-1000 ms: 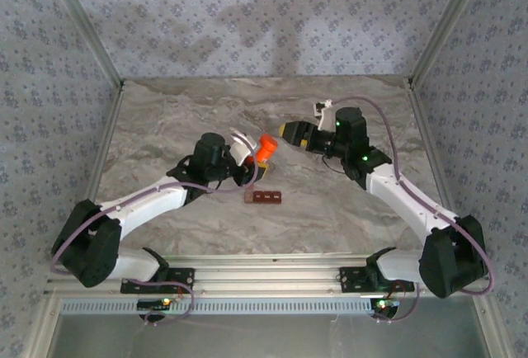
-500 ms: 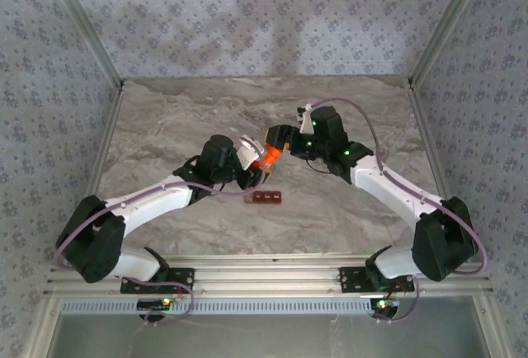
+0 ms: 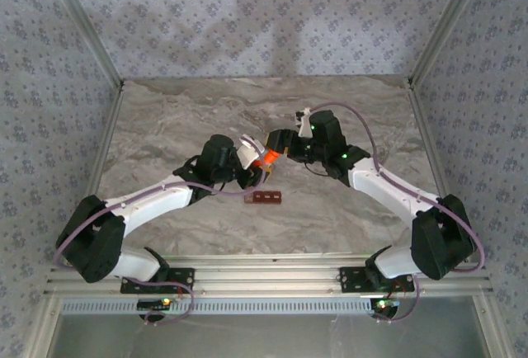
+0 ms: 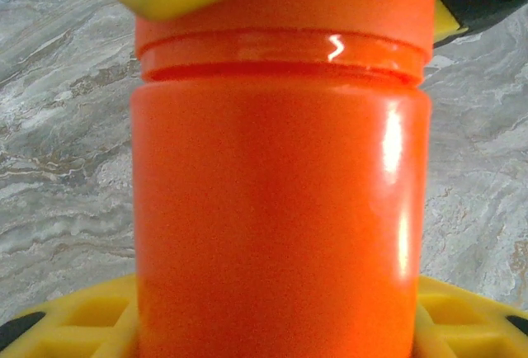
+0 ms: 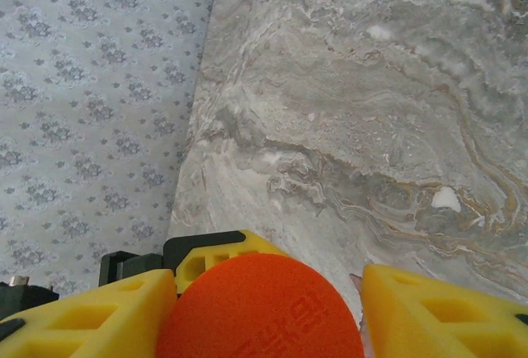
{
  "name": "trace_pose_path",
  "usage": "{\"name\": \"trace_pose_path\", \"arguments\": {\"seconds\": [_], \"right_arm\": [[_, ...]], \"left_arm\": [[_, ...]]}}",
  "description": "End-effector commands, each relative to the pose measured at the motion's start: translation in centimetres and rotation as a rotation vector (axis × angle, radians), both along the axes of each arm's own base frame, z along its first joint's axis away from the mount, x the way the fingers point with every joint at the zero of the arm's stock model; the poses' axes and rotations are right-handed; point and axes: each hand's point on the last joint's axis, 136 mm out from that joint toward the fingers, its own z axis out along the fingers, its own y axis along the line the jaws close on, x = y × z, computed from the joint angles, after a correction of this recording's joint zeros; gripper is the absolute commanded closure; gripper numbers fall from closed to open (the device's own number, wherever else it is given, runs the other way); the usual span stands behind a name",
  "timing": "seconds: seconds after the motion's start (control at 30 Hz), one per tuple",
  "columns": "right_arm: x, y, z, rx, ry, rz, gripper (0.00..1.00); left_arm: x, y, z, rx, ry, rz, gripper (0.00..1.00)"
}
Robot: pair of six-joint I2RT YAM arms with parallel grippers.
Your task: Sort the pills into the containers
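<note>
Containers strip (image 3: 264,198): one; orange bottle (image 3: 264,157): one.

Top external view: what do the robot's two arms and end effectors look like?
The left arm and right arm have white tubular links between bulky black joint housings, each trailed by a looping lilac cable. Small green lights glow near the right wrist. The left end effector and right end effector carry yellow plastic fingers with cut-out ribbing.
</note>
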Motion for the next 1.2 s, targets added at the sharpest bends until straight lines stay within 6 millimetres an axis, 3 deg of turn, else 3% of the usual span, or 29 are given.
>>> {"name": "trace_pose_path", "arguments": {"seconds": [0.0, 0.13, 0.23, 0.33, 0.43, 0.53, 0.7, 0.77, 0.93, 1.17], "right_arm": [[-0.4, 0.5, -0.4, 0.014, 0.005, 0.028, 0.47], [-0.2, 0.2, -0.3, 0.035, -0.036, 0.049, 0.54], [0.1, 0.2, 1.1, 0.071, -0.189, 0.123, 0.58], [-0.5, -0.1, 2.1, 0.069, -0.4, 0.248, 0.57], [-0.5, -0.7, 2.2, 0.081, -0.468, 0.292, 0.55], [-0.1, -1.0, 2.5, 0.081, -0.452, 0.284, 0.5], [-0.1, -1.9, 4.3, 0.095, -0.4, 0.213, 0.28], [0.2, -2.6, 4.8, 0.089, -0.366, 0.155, 0.26], [1.9, -4.6, 3.7, 0.09, -0.158, -0.062, 0.24], [2.6, -3.9, 2.3, 0.037, -0.043, -0.132, 0.2]], "left_arm": [[0.6, -0.7, 2.8, -0.057, -0.071, -0.003, 1.0], [0.5, -0.6, 3.2, -0.077, -0.069, -0.006, 1.0], [0.1, -0.6, 4.0, -0.133, -0.042, -0.026, 1.0], [-0.6, -0.6, 5.3, -0.218, -0.006, -0.067, 1.0], [-1.3, -0.6, 6.4, -0.298, 0.04, -0.118, 1.0], [-1.5, -0.6, 6.4, -0.317, 0.072, -0.137, 1.0], [-0.4, 0.0, 5.0, -0.25, 0.043, -0.067, 1.0], [0.3, 0.5, 4.4, -0.217, 0.025, -0.026, 1.0], [1.4, 1.2, 2.9, -0.091, -0.052, 0.053, 1.0], [1.3, 0.5, 1.6, 0.013, -0.091, 0.052, 1.0]]}}
